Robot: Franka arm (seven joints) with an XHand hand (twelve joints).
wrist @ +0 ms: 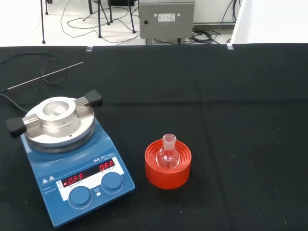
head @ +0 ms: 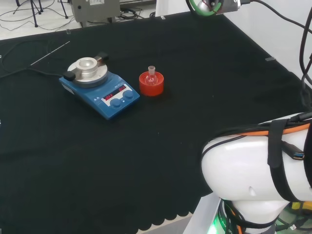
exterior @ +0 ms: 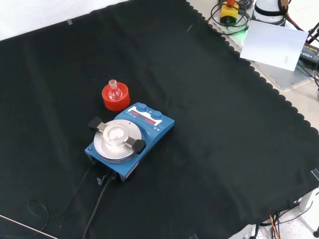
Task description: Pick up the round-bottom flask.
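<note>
The round-bottom flask (wrist: 168, 155) sits upright, neck up, in a red ribbed stand (wrist: 168, 165) on the black cloth (head: 161, 141). In the head view the stand lies just beside the blue hotplate stirrer (head: 99, 85), at about 3 o'clock from it and apart from it. In the front view it lies at about 12 o'clock from the stirrer's metal top plate (exterior: 117, 138).

The step in hand is judged to be the approach, since the flask stands untouched in its stand. Bring the hand down over the neck from above. Keep to the side away from the stirrer, so that its black clamp knobs (wrist: 92, 98) and front dials stay clear. Close the fingers round the neck or just under its lip, then lift straight up, so that the bulb leaves the stand without dragging it.

The state of the hand cannot be told from these views. The clear glass bulb is hard to make out against the red ribs, and whether it holds liquid cannot be told. A thin rod (wrist: 45, 77) lies on the cloth beyond the stirrer, with one end running out of the wrist view.
</note>
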